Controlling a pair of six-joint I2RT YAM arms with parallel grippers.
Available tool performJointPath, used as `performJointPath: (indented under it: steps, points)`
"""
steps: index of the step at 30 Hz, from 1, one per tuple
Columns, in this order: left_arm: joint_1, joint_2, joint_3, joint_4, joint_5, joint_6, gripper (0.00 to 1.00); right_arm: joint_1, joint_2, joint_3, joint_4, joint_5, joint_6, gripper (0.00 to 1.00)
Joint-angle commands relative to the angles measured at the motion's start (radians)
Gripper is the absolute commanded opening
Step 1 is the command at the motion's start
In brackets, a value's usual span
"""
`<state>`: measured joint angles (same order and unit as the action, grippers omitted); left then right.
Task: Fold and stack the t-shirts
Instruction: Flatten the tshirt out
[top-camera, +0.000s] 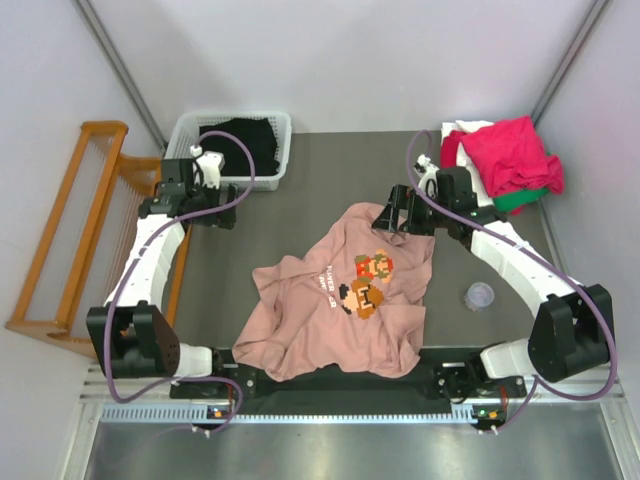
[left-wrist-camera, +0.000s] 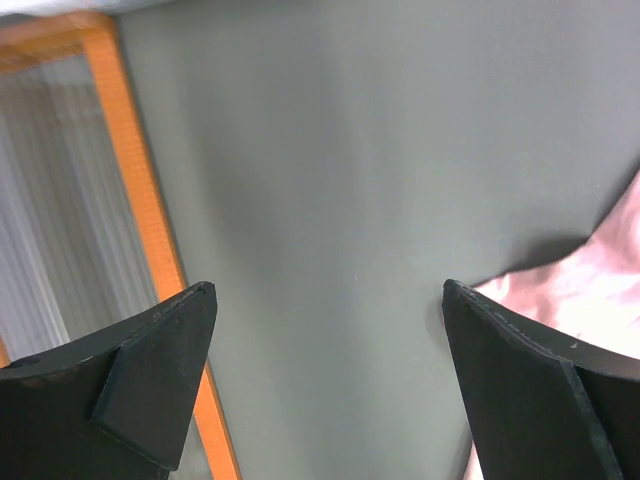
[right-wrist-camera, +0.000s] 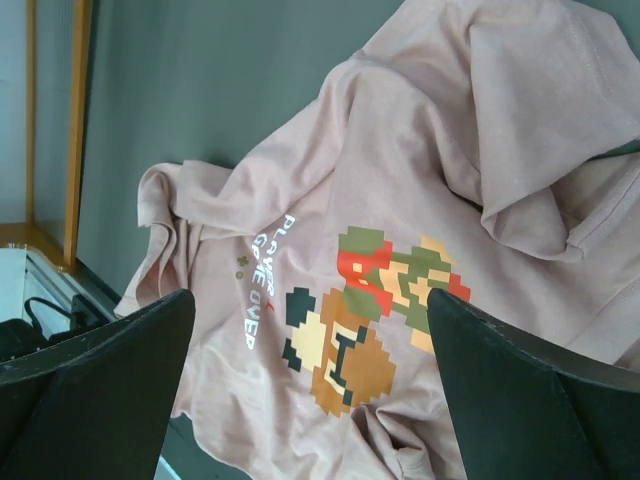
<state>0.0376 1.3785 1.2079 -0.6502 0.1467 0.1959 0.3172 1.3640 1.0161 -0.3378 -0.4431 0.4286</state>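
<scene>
A large dusty-pink t-shirt (top-camera: 335, 305) lies crumpled in the middle of the dark table, chest print of pixel figures and white lettering facing up (right-wrist-camera: 340, 300). A pile of other t-shirts sits at the back right: crimson-pink (top-camera: 515, 152) on top, white (top-camera: 462, 130) behind it, green (top-camera: 522, 200) beneath. My right gripper (top-camera: 392, 222) hovers open above the pink shirt's far edge, nothing between its fingers (right-wrist-camera: 310, 300). Over bare table, left of the shirt, my left gripper (top-camera: 215, 218) is open and empty (left-wrist-camera: 328, 295); a corner of pink cloth (left-wrist-camera: 610, 275) shows at its right.
A white basket (top-camera: 283, 130) holding black cloth stands at the back left. An orange wooden rack (top-camera: 70, 230) runs along the table's left side. A small clear purplish cup (top-camera: 481, 295) sits right of the pink shirt. The arms' mounting rail (top-camera: 330, 385) lines the near edge.
</scene>
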Motion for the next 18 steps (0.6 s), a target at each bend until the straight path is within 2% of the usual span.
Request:
performJointPath:
  steps: [1, 4, 10, 18]
  points:
    - [0.002, -0.108, -0.057, 0.124, -0.041, -0.033, 0.99, -0.006, -0.017, 0.049, 0.033, -0.014, -0.013, 1.0]
    - [0.002, -0.182, -0.126, 0.207, 0.02, -0.007, 0.99, -0.001, -0.028, 0.045, 0.036, -0.006, -0.024, 1.0]
    - [0.002, -0.184, -0.13, 0.195, 0.077, -0.001, 0.99, 0.019, -0.042, 0.036, 0.036, 0.032, -0.051, 1.0]
    - [0.002, -0.164, -0.136, 0.207, 0.053, -0.01, 0.99, 0.028, -0.034, 0.024, 0.028, 0.043, -0.063, 1.0]
